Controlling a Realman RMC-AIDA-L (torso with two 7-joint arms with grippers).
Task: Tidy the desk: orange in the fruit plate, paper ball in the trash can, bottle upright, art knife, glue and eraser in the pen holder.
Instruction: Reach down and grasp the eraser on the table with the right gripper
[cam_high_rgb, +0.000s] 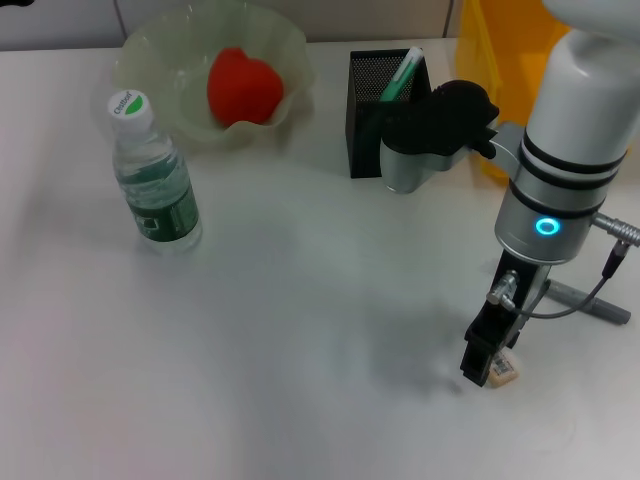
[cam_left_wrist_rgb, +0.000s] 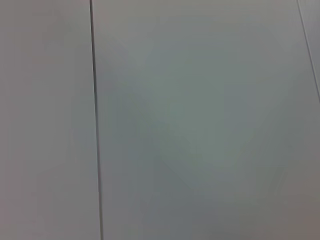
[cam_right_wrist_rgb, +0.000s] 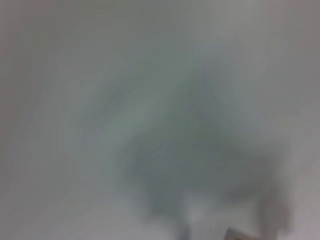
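Observation:
The orange (cam_high_rgb: 243, 85) lies in the pale green fruit plate (cam_high_rgb: 150, 50) at the back left. The bottle (cam_high_rgb: 155, 180) stands upright in front of the plate. The black mesh pen holder (cam_high_rgb: 365, 110) at the back middle holds a green-and-white stick (cam_high_rgb: 405, 72). My right gripper (cam_high_rgb: 488, 358) is down at the desk (cam_high_rgb: 300, 330) near the front right, right against the small beige eraser (cam_high_rgb: 503, 371), which shows only partly beside it. The paper ball is out of view. My left gripper is out of view.
The yellow trash can (cam_high_rgb: 495, 60) stands at the back right, partly behind my right arm. A grey pen-like tool (cam_high_rgb: 590, 300) lies on the desk right of the gripper. The left wrist view shows only a plain grey surface with a dark line (cam_left_wrist_rgb: 95, 120).

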